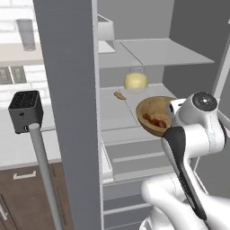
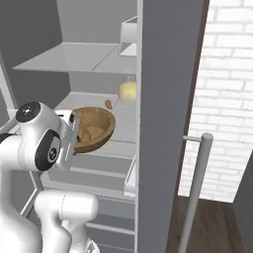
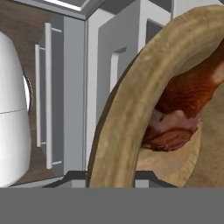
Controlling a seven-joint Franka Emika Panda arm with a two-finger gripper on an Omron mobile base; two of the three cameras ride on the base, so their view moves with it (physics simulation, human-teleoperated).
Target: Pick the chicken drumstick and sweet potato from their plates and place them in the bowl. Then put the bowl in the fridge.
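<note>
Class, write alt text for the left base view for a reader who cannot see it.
A wooden bowl holding a chicken drumstick is tilted at the open fridge's middle shelf, carried by the white arm. A yellow jar stands behind it.

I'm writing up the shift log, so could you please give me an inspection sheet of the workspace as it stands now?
Surface: glass fridge shelf, not yet bearing the bowl.
Job's things: wooden bowl tilted, in front of the open fridge; drumstick inside it; sweet potato not made out.
Clutter: yellow jar and a small brown scrap on the shelf.
Hand: at the bowl's rim, fingers hidden.
Cables: nothing seen.
Surroundings: toaster, brick wall.
</note>
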